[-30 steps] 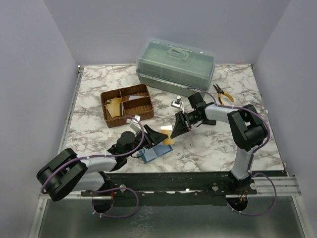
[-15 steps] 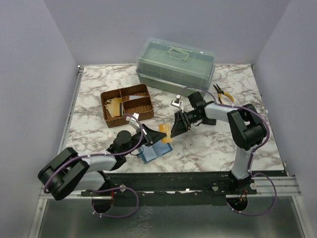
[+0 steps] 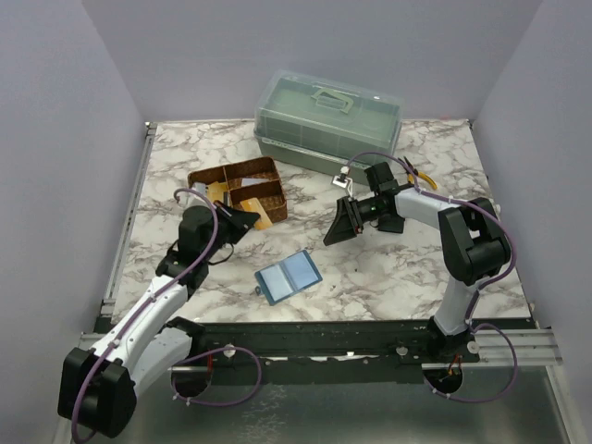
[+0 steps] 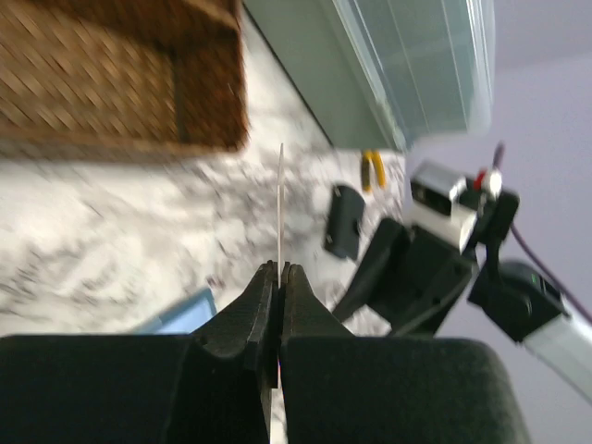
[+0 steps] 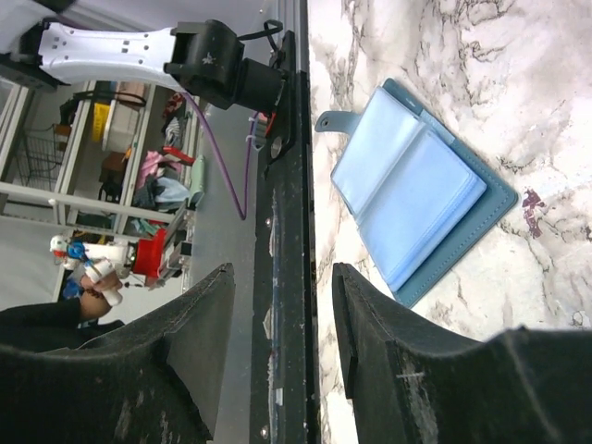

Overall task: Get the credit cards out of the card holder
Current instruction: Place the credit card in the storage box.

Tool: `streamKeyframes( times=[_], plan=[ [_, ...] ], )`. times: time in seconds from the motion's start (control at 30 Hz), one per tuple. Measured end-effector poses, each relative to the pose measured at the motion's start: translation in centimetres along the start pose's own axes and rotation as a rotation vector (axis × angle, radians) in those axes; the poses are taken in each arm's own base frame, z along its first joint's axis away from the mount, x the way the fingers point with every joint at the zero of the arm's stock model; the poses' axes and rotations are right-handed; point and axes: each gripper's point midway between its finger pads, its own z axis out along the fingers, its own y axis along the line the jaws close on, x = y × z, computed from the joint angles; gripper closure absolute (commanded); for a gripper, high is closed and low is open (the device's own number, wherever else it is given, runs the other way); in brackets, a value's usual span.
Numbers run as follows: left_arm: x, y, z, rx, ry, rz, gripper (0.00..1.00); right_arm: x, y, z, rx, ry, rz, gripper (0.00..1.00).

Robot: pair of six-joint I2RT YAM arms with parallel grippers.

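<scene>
We saw divided wicker basket (image 3: 248, 166) left of centre on marble table (image 3: 388, 268), lidded green case (image 3: 328, 116) behind it, yellow-handled pliers (image 3: 424, 182) right of case.

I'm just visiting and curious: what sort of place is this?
Probably a robotics lab's test bench: a left arm and right arm bolted to a marble-patterned table, plain walls around it, cluttered shelves beyond.
</scene>
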Motion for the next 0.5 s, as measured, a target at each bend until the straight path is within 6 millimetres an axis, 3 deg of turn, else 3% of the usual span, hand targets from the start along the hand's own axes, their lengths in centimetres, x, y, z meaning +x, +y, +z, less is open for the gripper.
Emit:
streamKeyframes(
  times=[0.13, 0.27, 0.4, 0.5],
  plan=[
    [-5.5, 0.6, -0.3, -0.080, -0.102, 0.035, 1.00, 0.0, -0.1, 0.1, 0.004, 0.002, -0.002, 0.48],
    [-10.0, 2.7, 0.1, -0.183, -0.141, 0.063, 1.00, 0.0, -0.2, 0.0, 0.012, 0.003, -0.005, 0.48],
    [-13.5, 5.0, 0.7, -0.258, -0.127, 0.100, 0.98, 0.0, -0.1, 0.0, 0.014, 0.002, -0.016, 0.48],
    [-15.3, 5.5, 1.4, -0.268, -0.093, 0.179, 0.97, -0.1, 0.0, 0.0, 0.014, 0.001, -0.019, 0.49]
  ],
)
